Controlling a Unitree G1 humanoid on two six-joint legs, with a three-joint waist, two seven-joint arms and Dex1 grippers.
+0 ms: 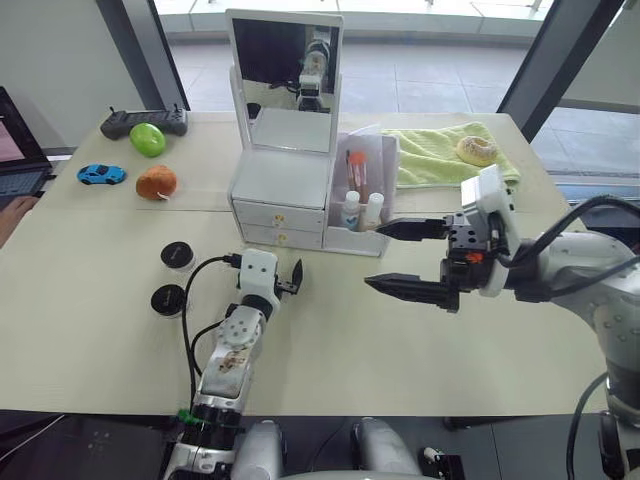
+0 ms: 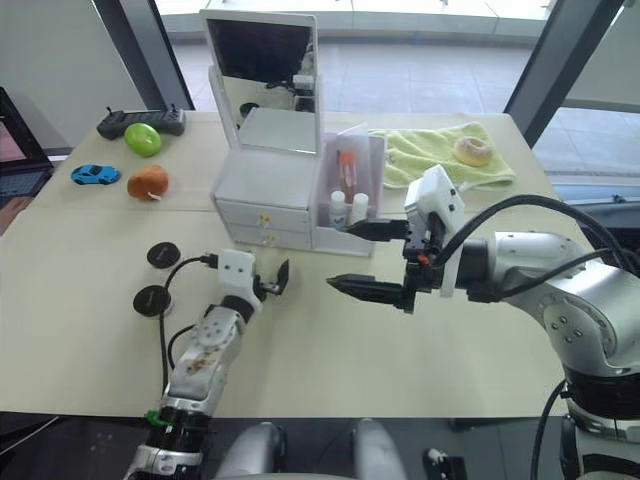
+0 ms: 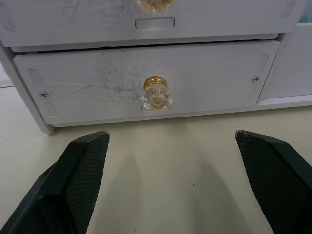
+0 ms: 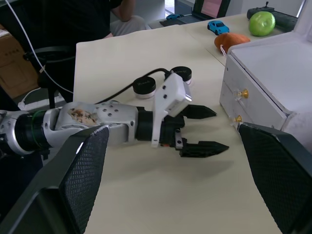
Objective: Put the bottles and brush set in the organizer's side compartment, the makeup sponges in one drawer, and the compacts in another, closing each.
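A: We are holding our left gripper [image 1: 283, 280] just in front of the organizer [image 1: 280, 190], fingers spread wide and holding nothing. In the left wrist view the lower drawer's gold knob [image 3: 156, 95] is sitting dead ahead, between the finger lines.

B: And we are hovering our right gripper [image 1: 400, 258] beside the side compartment [image 1: 368, 205], fingers also spread and empty. The bottles [image 1: 361, 210] and the brush set [image 1: 356, 165] are already standing in that bin.

A: Both drawers are looking shut. The compacts [image 1: 173, 275] are still lying on the table [image 1: 330, 330] to our left, well apart from the organizer. We are not spotting the pink sponges anywhere, so we cannot tell if they are inside a drawer.

B: So, judging by this, we are lining up to open the lower drawer. The knob is small and glassy; if we are closing slightly off centre, the fingers may be slipping off it.

A: We are also worrying that the organizer is light. Pulling the knob could be dragging the whole box toward us instead of sliding the drawer, tipping the mirror [image 1: 284, 80] or shaking the bottles over.

B: And our right fingers are sitting very near the bin wall, so any drift could be nudging it.
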